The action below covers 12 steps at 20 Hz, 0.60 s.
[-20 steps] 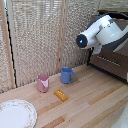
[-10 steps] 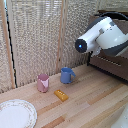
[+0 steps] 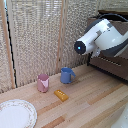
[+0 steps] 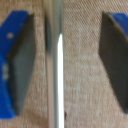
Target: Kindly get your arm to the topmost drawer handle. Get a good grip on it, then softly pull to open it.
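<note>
In the wrist view my gripper (image 4: 67, 64) is open. Its blue fingers (image 4: 12, 65) with dark pads (image 4: 114, 60) stand on either side of a slim silver-grey bar, the drawer handle (image 4: 55, 65). The bar lies between the pads, much closer to one pad than the other, and I see no contact with either. Behind it is a blurred tan-brown surface. In the exterior view the glossy white arm (image 3: 97, 37) with its dark round cap (image 3: 80, 46) reaches to the dark brown drawer cabinet (image 3: 112, 67) at the exterior view's right. There the arm hides the gripper and the handle.
On the wooden table (image 3: 95, 102) stand a blue mug (image 3: 66, 75) and a pink cup (image 3: 43, 83), with a small orange block (image 3: 61, 95) in front of them. A white plate (image 3: 15, 114) lies at the exterior view's lower left. A woven screen (image 3: 42, 35) stands behind.
The arm has shifted slightly sideways at the cabinet. The things on the table have not moved.
</note>
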### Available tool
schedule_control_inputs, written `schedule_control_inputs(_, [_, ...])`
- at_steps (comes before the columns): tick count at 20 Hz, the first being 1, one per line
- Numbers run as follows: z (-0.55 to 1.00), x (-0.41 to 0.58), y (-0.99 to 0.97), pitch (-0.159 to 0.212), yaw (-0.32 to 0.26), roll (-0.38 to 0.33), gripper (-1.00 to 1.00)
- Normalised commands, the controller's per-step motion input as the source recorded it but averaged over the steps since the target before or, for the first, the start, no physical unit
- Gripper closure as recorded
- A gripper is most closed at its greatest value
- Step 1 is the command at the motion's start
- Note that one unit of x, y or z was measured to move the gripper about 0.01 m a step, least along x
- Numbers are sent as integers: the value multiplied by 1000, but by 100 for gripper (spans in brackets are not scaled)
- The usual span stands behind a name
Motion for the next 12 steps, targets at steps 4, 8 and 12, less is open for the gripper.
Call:
schedule_control_inputs(4, [299, 244, 42, 14, -177, 10, -100])
schedule_control_inputs(8, [528, -22, 11, 49, -179, 84, -100])
schedule_control_inputs(12, [215, -12, 181, 46, -198, 122, -100])
